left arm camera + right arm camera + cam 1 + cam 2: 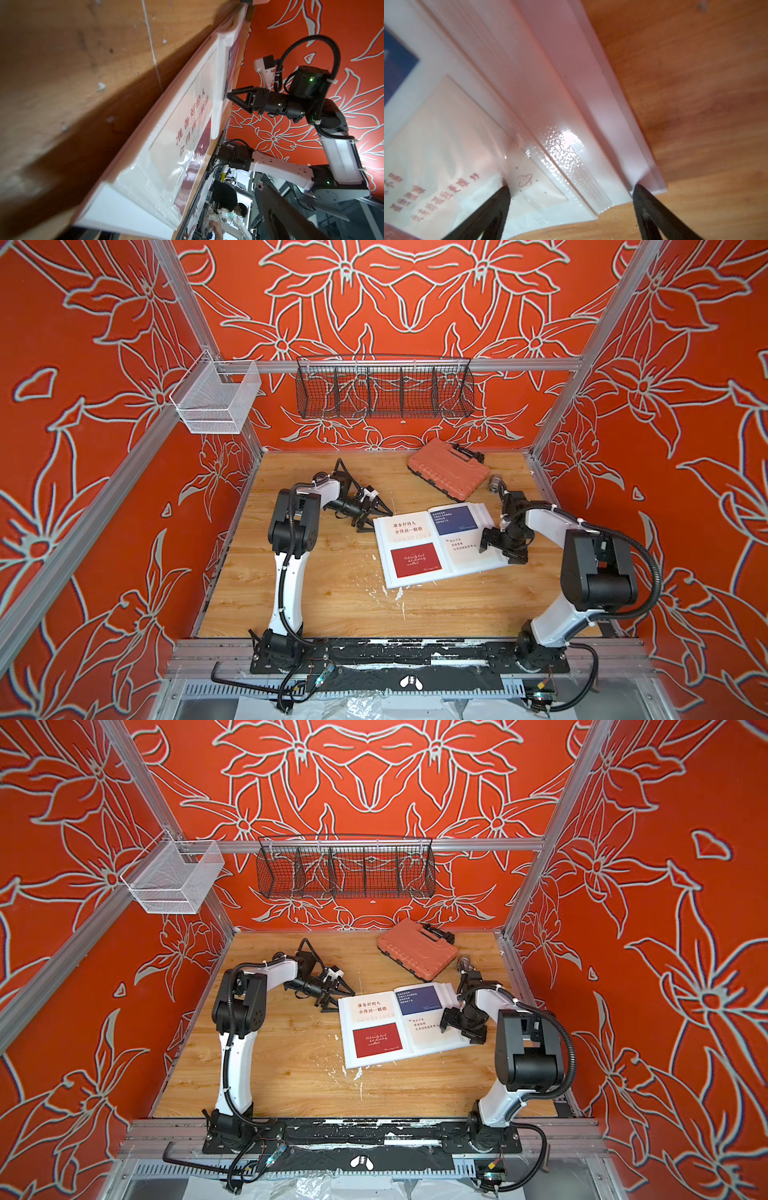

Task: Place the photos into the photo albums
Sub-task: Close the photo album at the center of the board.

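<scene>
I see my right fingers (500,199) spread wide, empty, over the page edge of the photo album (415,581), left fingers (380,510) open beside it.

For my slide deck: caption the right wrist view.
Open right pincer straddling page edges of the photo album on the wooden table.

White links (286,585), black joints (293,526), ribbed cables (337,54)

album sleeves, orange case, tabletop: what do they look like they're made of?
The album sleeves look like clear glossy plastic film: speckled glare and wrinkles. The orange case seems to be matte moulded plastic, with a ribbed lid. The tabletop shows wood grain; I cannot tell whether it is laminate or real wood.
</scene>
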Motion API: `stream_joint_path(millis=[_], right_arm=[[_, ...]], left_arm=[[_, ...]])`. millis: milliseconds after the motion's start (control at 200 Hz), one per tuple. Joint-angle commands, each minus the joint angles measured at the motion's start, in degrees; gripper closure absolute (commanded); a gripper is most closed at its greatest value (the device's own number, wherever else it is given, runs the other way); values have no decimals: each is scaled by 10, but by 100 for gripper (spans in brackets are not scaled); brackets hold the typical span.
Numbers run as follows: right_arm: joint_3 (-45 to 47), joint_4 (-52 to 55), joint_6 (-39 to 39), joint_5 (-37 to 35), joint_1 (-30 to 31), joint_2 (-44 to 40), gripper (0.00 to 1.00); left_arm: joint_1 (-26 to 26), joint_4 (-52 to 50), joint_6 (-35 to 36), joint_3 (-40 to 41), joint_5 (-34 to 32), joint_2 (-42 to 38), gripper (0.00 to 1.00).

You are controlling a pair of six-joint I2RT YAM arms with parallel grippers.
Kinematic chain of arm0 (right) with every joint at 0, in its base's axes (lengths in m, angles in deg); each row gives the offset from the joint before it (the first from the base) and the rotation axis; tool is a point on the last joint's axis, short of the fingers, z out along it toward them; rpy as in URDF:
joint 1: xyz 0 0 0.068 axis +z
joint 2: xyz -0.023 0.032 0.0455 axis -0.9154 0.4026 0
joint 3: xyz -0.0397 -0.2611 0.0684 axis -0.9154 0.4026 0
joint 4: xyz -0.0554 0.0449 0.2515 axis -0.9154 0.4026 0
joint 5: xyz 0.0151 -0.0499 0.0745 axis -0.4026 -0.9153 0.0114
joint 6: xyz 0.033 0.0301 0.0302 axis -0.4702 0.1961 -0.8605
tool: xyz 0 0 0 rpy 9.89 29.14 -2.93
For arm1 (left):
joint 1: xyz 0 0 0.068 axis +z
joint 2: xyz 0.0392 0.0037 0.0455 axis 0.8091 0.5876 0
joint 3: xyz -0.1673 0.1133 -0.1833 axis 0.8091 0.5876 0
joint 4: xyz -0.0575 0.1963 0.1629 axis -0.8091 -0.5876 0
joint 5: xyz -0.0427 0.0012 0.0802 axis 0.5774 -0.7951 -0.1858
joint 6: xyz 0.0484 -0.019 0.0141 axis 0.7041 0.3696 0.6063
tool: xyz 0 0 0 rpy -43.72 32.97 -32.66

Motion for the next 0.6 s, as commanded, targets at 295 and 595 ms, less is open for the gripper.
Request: stream_joint_path(millis=[295,595], right_arm=[[-7,-17,-9,49,0,-56,5],[-21,-9,14,41,-46,-107,2]], left_arm=[[-43,244,-218,83,-61,-137,4],[-97,214,-224,17,-81,-155,5]])
